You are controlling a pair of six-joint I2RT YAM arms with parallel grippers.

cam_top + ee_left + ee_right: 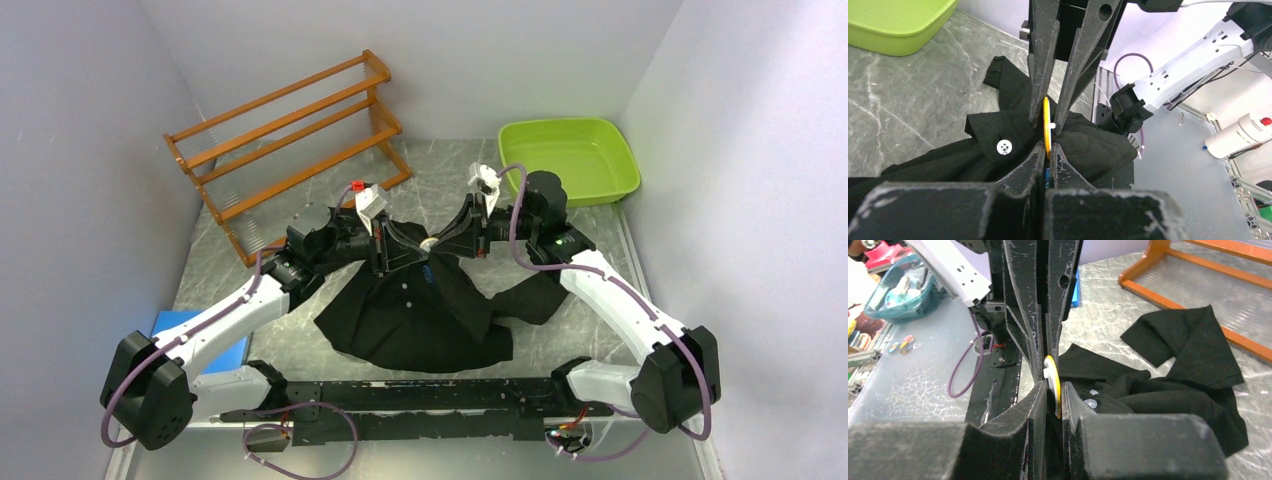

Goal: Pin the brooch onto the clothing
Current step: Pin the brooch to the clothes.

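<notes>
The clothing [420,320] is a black shirt, lifted at its collar between my two arms and draping down to the table. The brooch [1047,125] is a thin yellow disc with a white back [1052,380], seen edge-on. My left gripper [1048,149] is shut, pinching the brooch's lower edge at the shirt front, beside a pale button [1004,146]. My right gripper [1054,392] comes from the opposite side, its jaws shut against both faces of the disc. In the top view both grippers [420,250] [438,246] meet tip to tip at the brooch [430,243].
A wooden rack [290,140] stands at the back left and a green tub [570,160] at the back right. A blue block [190,330] lies near the left arm's base. One sleeve [1183,340] spreads toward the rack.
</notes>
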